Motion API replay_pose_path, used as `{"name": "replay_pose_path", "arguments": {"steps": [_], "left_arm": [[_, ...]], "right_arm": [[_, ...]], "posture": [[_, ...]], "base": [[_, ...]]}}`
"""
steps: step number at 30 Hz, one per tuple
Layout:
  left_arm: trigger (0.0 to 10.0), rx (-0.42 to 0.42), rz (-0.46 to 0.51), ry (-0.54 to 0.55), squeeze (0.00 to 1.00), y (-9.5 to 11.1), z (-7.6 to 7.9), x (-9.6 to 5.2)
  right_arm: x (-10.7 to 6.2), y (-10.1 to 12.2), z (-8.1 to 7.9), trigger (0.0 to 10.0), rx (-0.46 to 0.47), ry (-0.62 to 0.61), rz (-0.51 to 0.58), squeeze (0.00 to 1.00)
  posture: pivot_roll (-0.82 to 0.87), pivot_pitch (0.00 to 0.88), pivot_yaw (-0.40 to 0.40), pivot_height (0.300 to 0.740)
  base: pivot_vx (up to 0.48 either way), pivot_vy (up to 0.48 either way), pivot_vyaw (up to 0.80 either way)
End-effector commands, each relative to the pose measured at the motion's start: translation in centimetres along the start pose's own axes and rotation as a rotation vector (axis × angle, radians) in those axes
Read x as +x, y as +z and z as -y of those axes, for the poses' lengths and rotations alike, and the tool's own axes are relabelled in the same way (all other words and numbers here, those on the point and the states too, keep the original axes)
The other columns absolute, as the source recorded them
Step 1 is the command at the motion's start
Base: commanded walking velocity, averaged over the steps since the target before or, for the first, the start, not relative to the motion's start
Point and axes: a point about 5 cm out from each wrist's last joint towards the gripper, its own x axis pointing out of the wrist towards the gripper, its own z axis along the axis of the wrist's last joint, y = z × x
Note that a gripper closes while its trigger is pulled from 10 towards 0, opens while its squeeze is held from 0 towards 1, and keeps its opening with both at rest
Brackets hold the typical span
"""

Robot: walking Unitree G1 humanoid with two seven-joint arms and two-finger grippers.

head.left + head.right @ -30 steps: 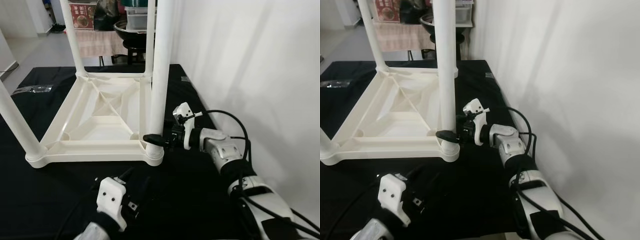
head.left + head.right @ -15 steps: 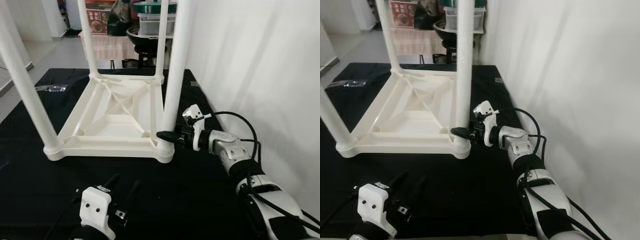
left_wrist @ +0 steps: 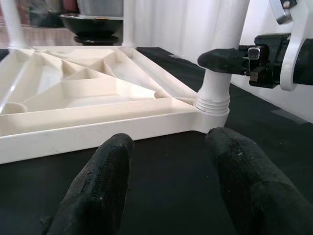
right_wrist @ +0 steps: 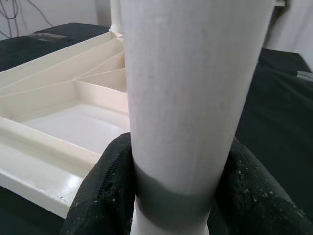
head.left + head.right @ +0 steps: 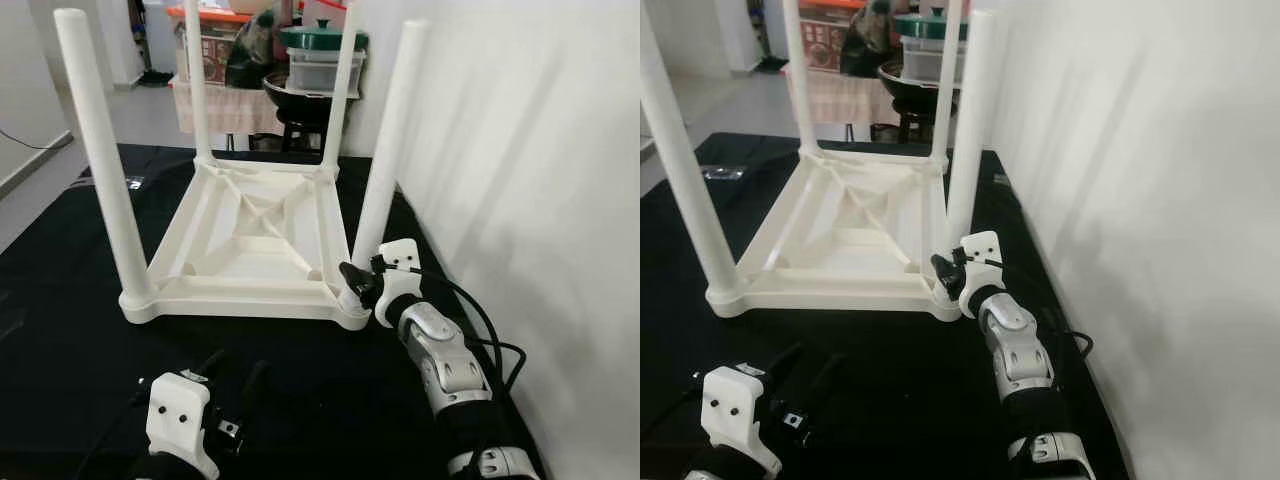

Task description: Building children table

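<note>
- Since a second ago the head camera has pulled back and tipped up, so the two near leg tops now show; the right gripper (image 5: 352, 277) has stayed clamped on the near right leg (image 5: 388, 140), just above its threaded collar.
- Upside down on the black worktop (image 5: 60, 300), the children's table (image 5: 250, 225) lies with its top face down and legs pointing up, directly ahead of both grippers. That pose puts the sockets where legs can be seated from above.
- I judge the low grasp, fingers (image 4: 102, 181) wrapped round the leg on both sides, is meant to twist or steady the leg in its corner socket.
- To the right gripper's outer side a white wall (image 5: 530, 180) stands near, leaving the arm little swing room; its cable (image 5: 480, 320) loops through the air along the arm.
- Low and short of the frame's near edge, the left gripper (image 3: 168, 181) holds nothing, fingers spread wide, with bare cloth between it and the frame.
- Beyond the table, a stand with pots (image 5: 315, 60) sits well apart.
</note>
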Motion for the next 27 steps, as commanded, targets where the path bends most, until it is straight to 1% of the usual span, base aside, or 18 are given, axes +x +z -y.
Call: {"name": "replay_pose_path", "arguments": {"steps": [1,2,3,4,5,6,7,9,10,11,12,13,14,16,20,21,22,27], "left_arm": [[10.0,-0.009,-0.010,0.001,0.00,-0.1,0.0,0.1],[10.0,-0.011,-0.009,0.002,0.00,0.0,-0.1,0.2],[10.0,-0.011,-0.009,0.002,0.00,0.0,-0.1,0.2],[10.0,-0.012,-0.009,0.001,0.00,0.0,-0.1,0.4],[10.0,-0.012,-0.009,0.001,0.00,0.0,-0.1,0.4],[10.0,-0.014,-0.007,-0.001,0.00,0.1,-0.2,0.6],[10.0,-0.017,-0.004,0.000,0.00,0.3,-0.2,0.7],[10.0,-0.017,-0.004,0.000,0.00,0.3,-0.2,0.7],[10.0,-0.020,-0.002,0.001,0.00,0.4,-0.3,0.7],[10.0,-0.020,-0.002,0.001,0.00,0.4,-0.3,0.7],[10.0,-0.024,0.001,0.005,0.00,0.5,-0.5,0.8],[10.0,-0.024,0.001,0.005,0.00,0.5,-0.5,0.8],[10.0,-0.026,0.003,0.008,0.00,0.5,-0.6,0.9],[10.0,-0.027,0.002,0.011,0.00,0.5,-0.8,1.1],[10.0,-0.026,0.001,0.011,0.00,0.4,-0.9,1.1],[10.0,-0.026,-0.001,0.010,0.00,0.3,-0.9,1.1],[10.0,-0.026,-0.002,0.009,0.00,0.3,-0.9,1.1],[10.0,-0.027,-0.006,0.013,0.00,0.2,-0.9,1.0]], "right_arm": [[-0.2,-1.9,0.0,10.0,0.003,0.055,-0.130,0.00],[-0.1,-1.4,-0.4,10.0,0.007,0.105,-0.124,0.00],[-0.1,-1.4,-0.4,10.0,0.007,0.105,-0.124,0.00],[0.1,-0.1,-0.8,10.0,0.014,0.244,-0.083,1.00],[0.1,-0.1,-0.8,10.0,0.014,0.244,-0.083,1.00],[0.0,1.6,-1.1,10.0,0.013,0.379,-0.018,1.00],[-0.3,3.2,-1.2,10.0,-0.036,0.530,0.053,1.00],[-0.3,3.2,-1.2,10.0,-0.036,0.530,0.053,1.00],[-0.6,4.2,-1.3,10.0,-0.078,0.625,0.095,1.00],[-0.6,4.2,-1.3,10.0,-0.078,0.625,0.095,1.00],[-0.7,4.9,-1.2,10.0,-0.115,0.732,0.123,0.00],[-0.7,4.9,-1.2,10.0,-0.115,0.732,0.123,0.00],[-0.6,5.2,-1.0,10.0,-0.132,0.801,0.120,0.00],[0.2,6.0,-1.1,10.0,-0.134,0.882,0.117,0.00],[0.9,6.4,-1.4,10.0,-0.132,0.910,0.106,0.00],[1.2,6.5,-1.6,3.9,-0.144,0.920,0.084,0.00],[1.4,6.5,-1.8,0.0,-0.154,0.925,0.068,0.00],[1.5,6.3,-1.6,0.0,-0.159,0.931,0.044,0.00]], "posture": [[0.07,0.000,-0.076,0.740],[0.07,0.000,-0.075,0.740],[0.07,0.000,-0.075,0.740],[0.07,0.000,-0.064,0.740],[0.07,0.000,-0.064,0.740],[0.08,0.000,-0.055,0.740],[0.08,0.000,-0.049,0.740],[0.08,0.000,-0.049,0.740],[0.08,0.000,-0.047,0.740],[0.08,0.000,-0.047,0.740],[0.08,0.000,-0.042,0.740],[0.08,0.000,-0.042,0.740],[0.08,0.000,-0.046,0.740],[0.08,0.000,-0.052,0.740],[0.08,0.000,-0.058,0.740],[0.08,0.000,-0.064,0.740],[0.08,0.000,-0.065,0.740],[0.08,0.000,-0.071,0.740]], "base": [[0.000,0.000,0.00],[0.000,0.000,0.00],[0.000,0.000,0.00],[0.000,0.000,0.00],[0.000,0.000,0.00],[0.000,0.000,0.00],[0.000,0.000,0.00],[0.000,0.000,0.00],[0.000,0.000,0.00],[0.000,0.000,0.00],[0.000,0.000,0.00],[0.000,0.000,0.00],[0.000,0.000,0.00],[0.000,0.000,0.00],[0.000,0.000,0.00],[0.000,0.000,0.00],[0.000,0.000,0.00],[0.000,0.000,0.00]]}}
